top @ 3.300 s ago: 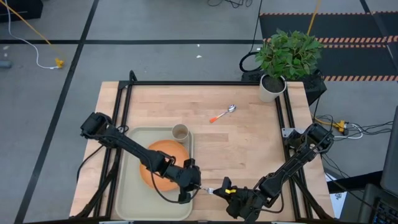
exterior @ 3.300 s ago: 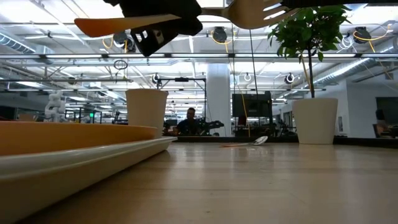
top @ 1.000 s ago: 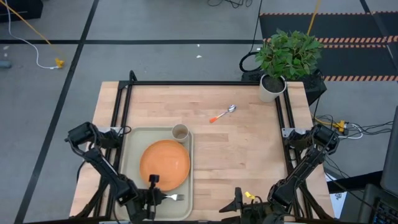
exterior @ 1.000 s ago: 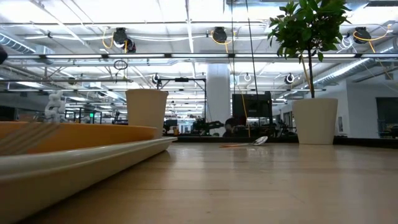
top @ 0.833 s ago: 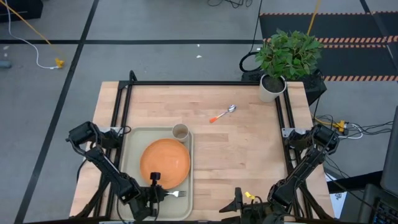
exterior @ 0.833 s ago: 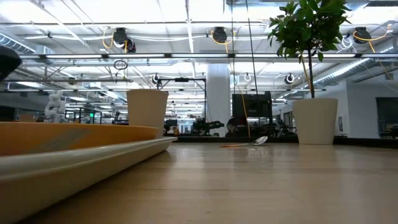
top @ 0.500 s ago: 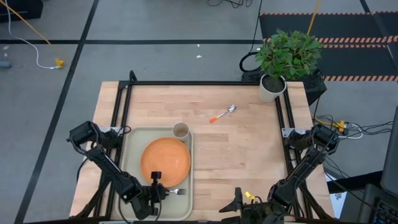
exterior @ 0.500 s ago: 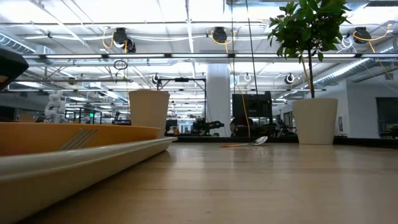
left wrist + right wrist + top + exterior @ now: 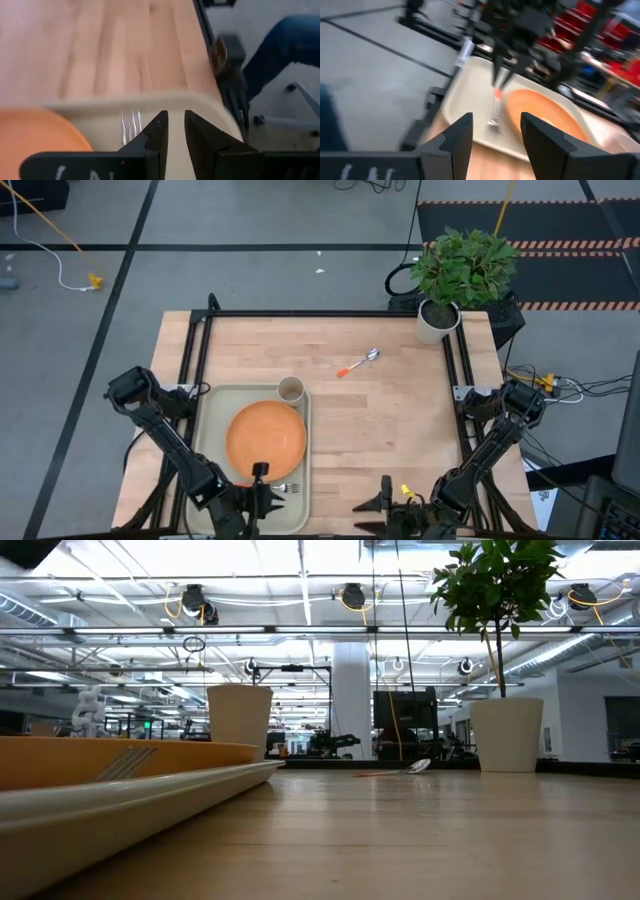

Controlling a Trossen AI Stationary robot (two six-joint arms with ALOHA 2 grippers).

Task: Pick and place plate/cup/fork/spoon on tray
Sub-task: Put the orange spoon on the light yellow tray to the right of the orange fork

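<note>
The orange plate and the tan cup sit on the pale tray. The fork lies on the tray at the plate's near right, with its tines toward the table's right edge. My left gripper hovers just above the fork's orange handle. It is open by a narrow gap and empty. The spoon lies on the bare table, far of the tray. My right gripper is open and empty at the near edge, right of the tray.
A white pot with a green plant stands at the table's far right corner. A black frame runs along the table's edges. Bare wood lies between the tray and the right arm.
My left gripper has laid the fork on the tray, beside the plate, and has then risen off it. The fork now lies still on the tray. My right arm has moved toward the near edge and opened its gripper.
</note>
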